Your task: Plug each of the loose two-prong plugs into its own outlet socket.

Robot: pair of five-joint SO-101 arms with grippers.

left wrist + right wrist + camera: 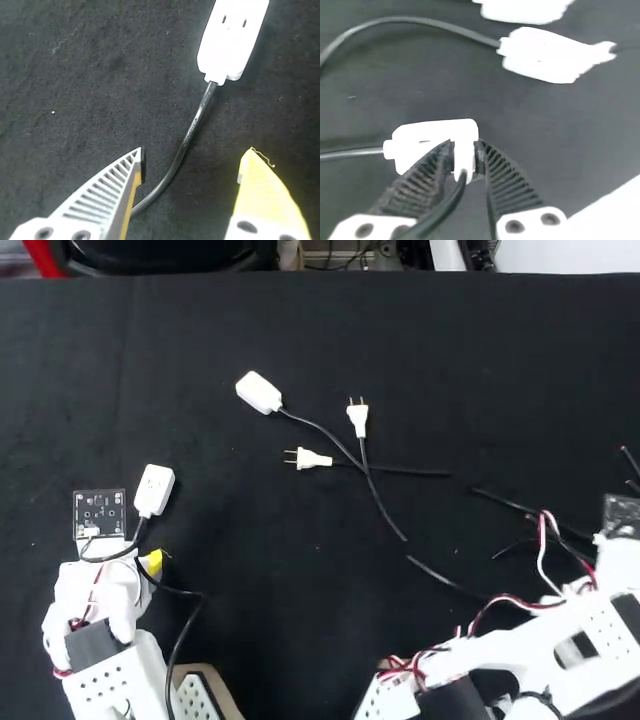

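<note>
When the black table (480,360) is read from above as a clock face, two white two-prong plugs lie loose near its centre. The first plug (357,418) sits just off centre at 1 o'clock, prongs pointing to 12. The second plug (308,459) lies near it, at its 8 o'clock, prongs pointing to 9. Thin black cables cross just beside them and trail toward 4 o'clock.

A white far socket (259,392) rests at 11 o'clock, near the plugs but apart from them. A white near socket (154,489) lies well apart at 9 o'clock, its two slots showing.

The left arm (100,640) stands at 8 o'clock. The left claw (194,152) is spread wide, with one white finger and one yellow. The near socket's black cable (192,125) runs between the fingers, and the socket lies just past their tips.

The right arm (560,640) stands at 4 o'clock, by the table's edge. The right claw (465,146) is pressed onto a small white gripped plug (464,162), and a black cable runs back between its dark fingers. That plug's front touches a white oblong body (432,136) with a thin cable of its own. Whether the prongs are seated cannot be told. Beyond lies another white cable end (545,55), too blurred to tell plug from socket.
</note>
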